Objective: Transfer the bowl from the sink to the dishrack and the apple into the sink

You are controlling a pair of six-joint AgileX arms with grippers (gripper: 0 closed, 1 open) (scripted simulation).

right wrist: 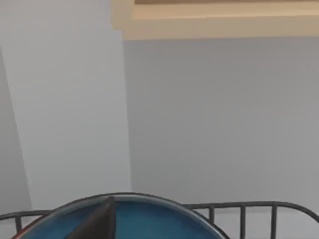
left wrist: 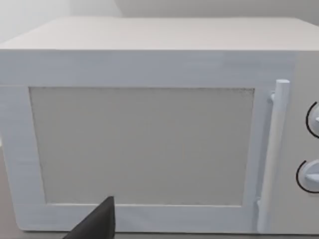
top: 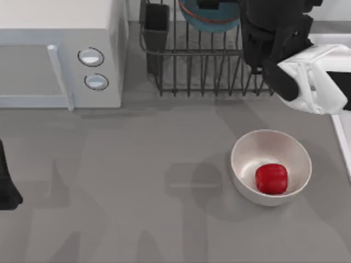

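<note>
White microwave (top: 60,52) sits far left, door shut, two knobs. Dishrack (top: 205,68) just right of it, black utensil cup (top: 157,24) at its left corner. One teal bowl (top: 211,16) w/ red band sits in the rack's far part, against the wire rail. Right arm's over the rack's right side, blocking part of it; right gripper (right wrist: 94,221) is at the bowl's rim, can't tell how its fingers stand. One apple (top: 271,178) lies inside one white bowl (top: 247,150), near right on the table. Sink (top: 341,137) rim at right edge. Left gripper (left wrist: 94,224) parked near left, facing the microwave; finger spread can't tell.
</note>
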